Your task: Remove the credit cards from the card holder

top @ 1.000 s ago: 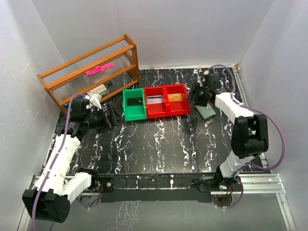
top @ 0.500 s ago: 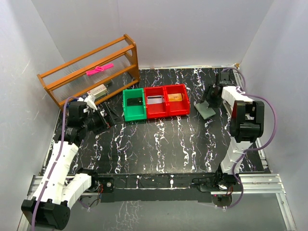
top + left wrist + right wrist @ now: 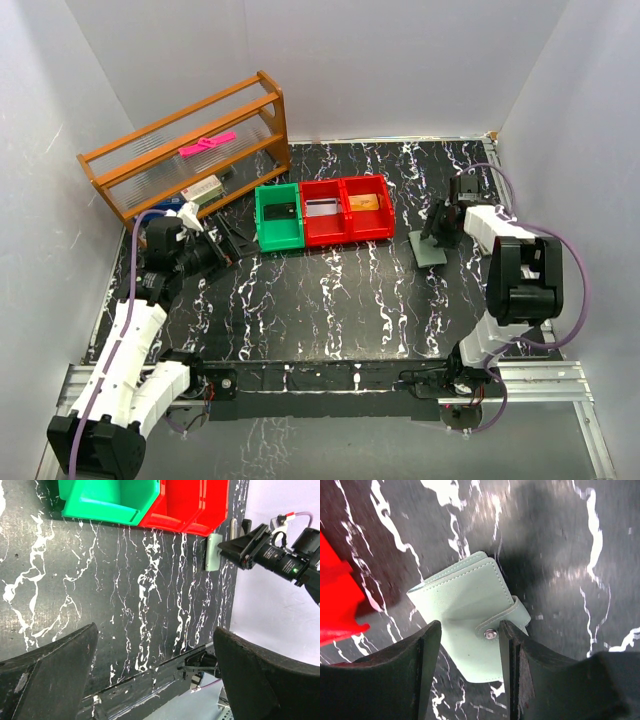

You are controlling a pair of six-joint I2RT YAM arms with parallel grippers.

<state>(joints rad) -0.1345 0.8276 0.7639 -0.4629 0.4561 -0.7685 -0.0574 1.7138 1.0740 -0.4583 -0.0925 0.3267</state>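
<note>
The card holder (image 3: 430,247) is a pale green wallet lying flat on the black marbled table, right of the red bins. It is closed by a strap with a metal snap (image 3: 490,633). No credit cards stick out of it; the closed card holder hides any inside it. My right gripper (image 3: 470,625) is open just above the card holder (image 3: 462,610), one finger on each side of the strap end. It also shows in the top view (image 3: 444,220). My left gripper (image 3: 155,630) is open and empty, high over the table's left side (image 3: 205,256). From there the card holder (image 3: 213,552) is far off.
A green bin (image 3: 279,217) and two red bins (image 3: 346,208) stand in a row at the back middle, each with a flat item inside. A wooden rack (image 3: 190,150) with a pink object stands at the back left.
My right arm has swung toward the front and my right gripper has come down over the card holder, which now lies slightly nearer the front. My left gripper has shifted slightly.
</note>
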